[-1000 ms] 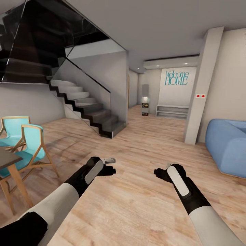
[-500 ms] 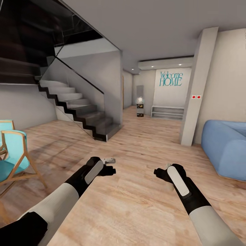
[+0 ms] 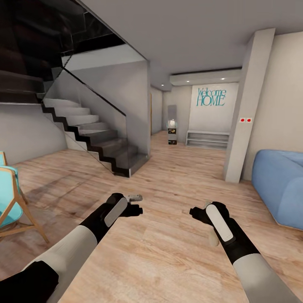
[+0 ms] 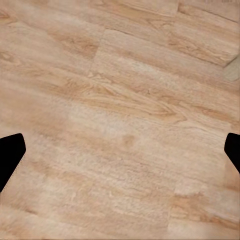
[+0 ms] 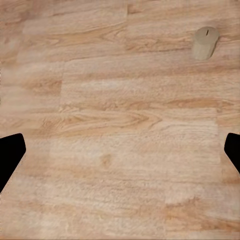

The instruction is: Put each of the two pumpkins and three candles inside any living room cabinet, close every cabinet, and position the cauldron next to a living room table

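Head view first: the robot stands on a wooden floor [image 3: 168, 261] in an open room, with a dark staircase [image 3: 97, 143] ahead to the left, a turquoise chair [image 3: 10, 202] at the left edge and a blue sofa [image 3: 282, 185] at the right. Both arms reach forward over bare boards. The left gripper [image 3: 135, 203] and the right gripper [image 3: 197, 211] carry nothing. A pale tan stub [image 3: 213, 239] stands on the floor just beside the right forearm, partly hidden by it; it is probably one of the candles, standing upright.

Left wrist view: plain floorboards [image 4: 120, 120], with the dark fingertips [image 4: 10, 152] far apart at the two sides, so this gripper stands wide open and empty.

Right wrist view: again the fingertips [image 5: 10, 152] sit well apart with nothing between them. The candle [image 5: 205, 42] stands on the boards, off to one side of the line between the fingers.

As a judgement, little of the task shows as done here. One candle is still loose on the floor, and neither the pumpkins, the cabinet nor the cauldron can be checked from these pictures.
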